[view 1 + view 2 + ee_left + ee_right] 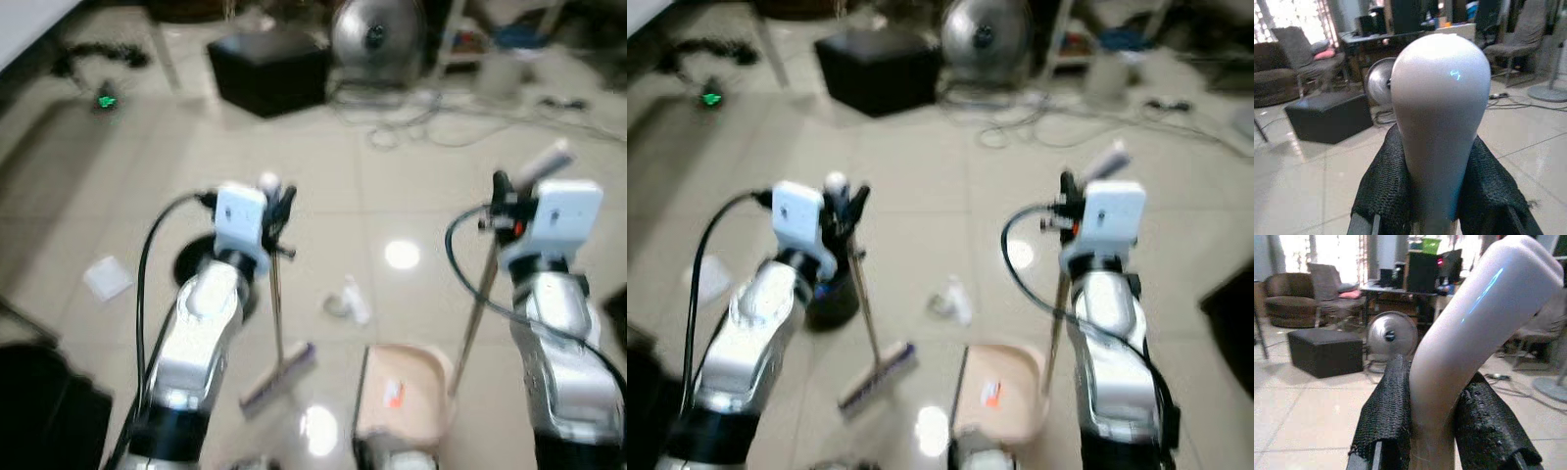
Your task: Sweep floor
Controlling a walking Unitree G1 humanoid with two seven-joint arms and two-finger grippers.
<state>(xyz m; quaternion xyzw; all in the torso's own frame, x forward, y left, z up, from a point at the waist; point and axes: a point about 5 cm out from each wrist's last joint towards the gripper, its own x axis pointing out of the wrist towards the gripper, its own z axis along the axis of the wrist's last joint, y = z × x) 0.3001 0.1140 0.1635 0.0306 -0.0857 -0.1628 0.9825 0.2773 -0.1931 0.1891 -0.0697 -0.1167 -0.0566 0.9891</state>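
My left gripper is shut on the white knob at the top of the broom handle; the thin stick runs down to the purple-edged broom head on the tiled floor. On the other side, my right gripper is shut on the bent white grip of the dustpan handle. Its pole slants down to the beige dustpan, which rests on the floor to the right of the broom head. A small crumpled white scrap lies on the tiles just beyond both.
A black box, a round silver fan and loose cables stand at the back. A white paper scrap lies at the left, near a round dark object on the floor. Dark furniture edges the near left.
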